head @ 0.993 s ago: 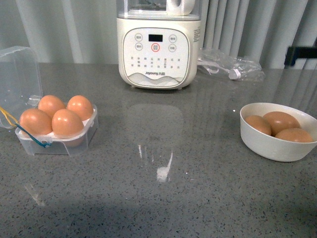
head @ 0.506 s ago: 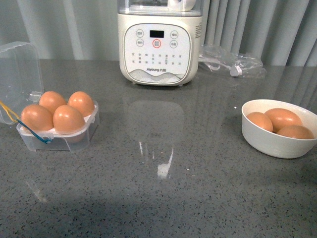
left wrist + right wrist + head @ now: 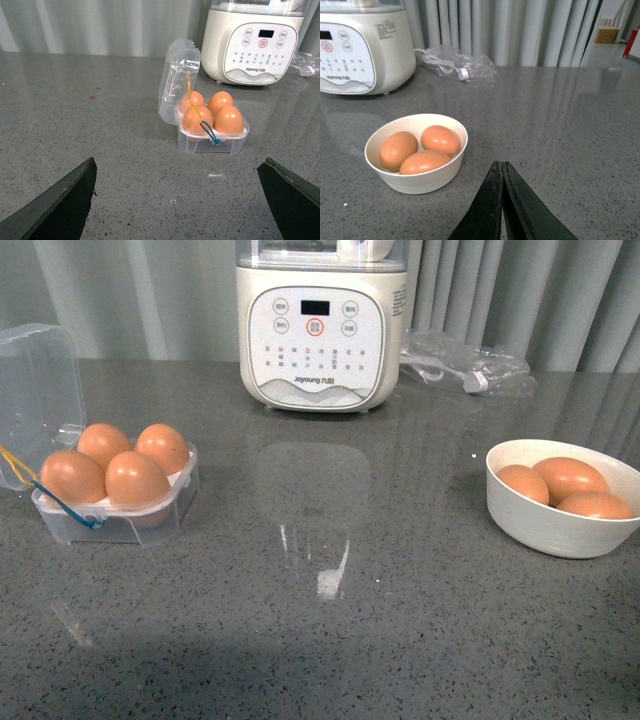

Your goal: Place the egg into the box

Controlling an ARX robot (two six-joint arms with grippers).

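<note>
The egg [image 3: 136, 480] sits with three others in the open-lidded box [image 3: 150, 523] at nine o'clock on the table [image 3: 330, 640], a bowl [image 3: 540, 532] of three at three o'clock, while the left gripper [image 3: 178, 161] is released wide and the right gripper [image 3: 501, 167] is clenched on nothing

Box [image 3: 150, 523] of four eggs [image 3: 136, 480] left — bowl [image 3: 540, 532] of three right — appliance [image 3: 320, 350] behind, between.
</note>
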